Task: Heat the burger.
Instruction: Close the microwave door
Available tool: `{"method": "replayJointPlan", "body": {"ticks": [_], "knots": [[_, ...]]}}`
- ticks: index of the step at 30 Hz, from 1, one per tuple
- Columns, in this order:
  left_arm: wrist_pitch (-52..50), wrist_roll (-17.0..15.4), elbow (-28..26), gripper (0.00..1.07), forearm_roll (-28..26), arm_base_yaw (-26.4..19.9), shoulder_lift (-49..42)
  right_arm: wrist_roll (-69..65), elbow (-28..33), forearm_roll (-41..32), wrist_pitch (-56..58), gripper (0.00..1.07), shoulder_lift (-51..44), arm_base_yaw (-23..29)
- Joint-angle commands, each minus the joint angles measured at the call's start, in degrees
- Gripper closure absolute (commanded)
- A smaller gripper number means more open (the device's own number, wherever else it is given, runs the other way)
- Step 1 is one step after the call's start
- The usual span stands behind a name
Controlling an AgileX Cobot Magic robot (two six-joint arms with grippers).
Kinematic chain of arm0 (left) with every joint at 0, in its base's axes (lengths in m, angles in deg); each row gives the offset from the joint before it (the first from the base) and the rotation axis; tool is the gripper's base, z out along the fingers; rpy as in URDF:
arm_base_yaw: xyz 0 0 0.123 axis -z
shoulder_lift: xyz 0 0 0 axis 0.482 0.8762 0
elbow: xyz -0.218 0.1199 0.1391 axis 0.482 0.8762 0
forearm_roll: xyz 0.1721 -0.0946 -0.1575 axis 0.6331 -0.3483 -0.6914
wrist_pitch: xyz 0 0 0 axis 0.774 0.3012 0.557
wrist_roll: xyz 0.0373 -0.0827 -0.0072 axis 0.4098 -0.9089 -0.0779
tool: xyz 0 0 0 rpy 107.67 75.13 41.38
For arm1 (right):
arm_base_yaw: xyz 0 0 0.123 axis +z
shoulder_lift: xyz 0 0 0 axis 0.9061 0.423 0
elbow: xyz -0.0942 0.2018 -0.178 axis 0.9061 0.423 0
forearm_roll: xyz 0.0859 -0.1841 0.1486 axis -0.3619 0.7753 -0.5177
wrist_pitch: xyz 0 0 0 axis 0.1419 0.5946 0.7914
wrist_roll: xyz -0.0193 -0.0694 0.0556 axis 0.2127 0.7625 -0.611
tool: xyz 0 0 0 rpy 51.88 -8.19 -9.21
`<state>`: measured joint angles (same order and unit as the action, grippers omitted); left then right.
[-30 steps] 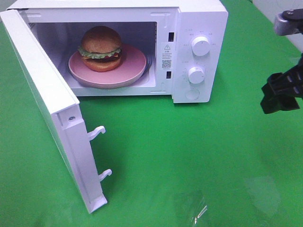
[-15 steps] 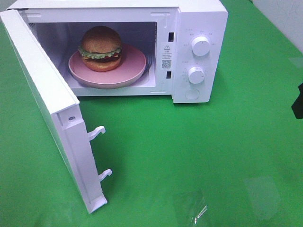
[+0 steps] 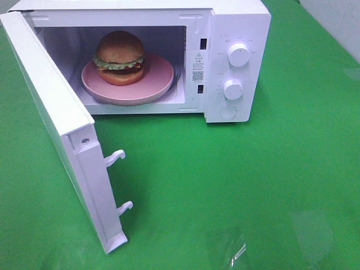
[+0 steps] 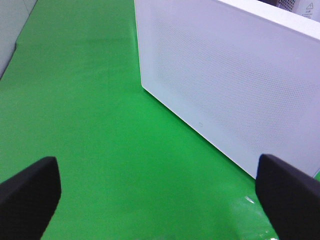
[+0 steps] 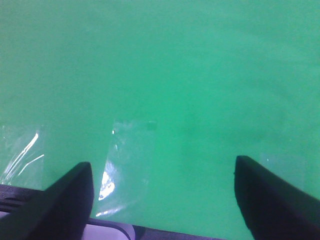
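The burger (image 3: pixel 119 56), soft, light and easily squashed, sits near the left edge of the pink plate (image 3: pixel 160 76) inside the open microwave (image 3: pixel 236 22) and is probably best carried by the plate's rim. Left gripper (image 4: pixel 156 161) and right gripper (image 5: pixel 161 167) gape wide, empty.

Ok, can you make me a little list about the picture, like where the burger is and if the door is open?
burger: on the pink plate, inside the microwave
door: wide open
knobs: two white ones, one above the other
left gripper: open, empty, a white dotted panel ahead of it
right gripper: open, empty, over the green cloth
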<state>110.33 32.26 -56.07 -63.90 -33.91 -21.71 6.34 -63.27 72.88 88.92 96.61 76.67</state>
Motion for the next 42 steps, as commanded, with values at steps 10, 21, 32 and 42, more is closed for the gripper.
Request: {"method": "replayJointPlan", "body": {"ticks": [10, 21, 32, 42], "knots": [[-0.34, 0.06, 0.11, 0.09, 0.06, -0.17, -1.03, -0.06, 12.49, -0.17, -3.95, 0.31, -22.40, -3.50], [-0.34, 0.06, 0.11, 0.09, 0.06, -0.17, -1.03, 0.17, 12.49, -0.11, -0.92, 0.31, -38.96, -9.74], [-0.34, 0.00, 0.11, 0.09, 0.06, -0.17, -1.03, 0.40, 13.98, -0.06, 2.41, 0.31, -48.01, -9.74], [-0.34, 0.06, 0.11, 0.09, 0.06, -0.17, -0.97, 0.40, 13.98, -0.06, 2.41, 0.31, -51.85, -9.74]]}}
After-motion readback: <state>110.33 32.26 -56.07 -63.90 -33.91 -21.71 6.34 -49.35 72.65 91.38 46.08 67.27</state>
